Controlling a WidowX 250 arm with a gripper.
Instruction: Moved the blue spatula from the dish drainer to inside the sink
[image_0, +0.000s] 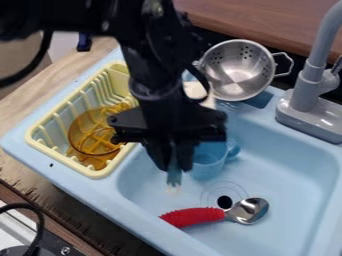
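Observation:
The black gripper (171, 162) hangs over the left part of the sink (287, 165), pointing down. Its fingers are closed around a narrow blue-teal piece, which looks like part of the blue spatula (174, 176); this hangs below them and has a pale lower end. The spatula's pale, flat other end shows behind the gripper, to its upper right. To the left is the yellow dish drainer (99, 174), holding a transparent amber dish (83, 132); the arm covers the drainer's right edge.
A clear blue cup (209, 162) stands in the sink just right of the gripper. A red-handled spoon (194, 216) lies below, near the drain (224, 202). A metal colander (238, 70) sits at the back beside the grey faucet (308, 95).

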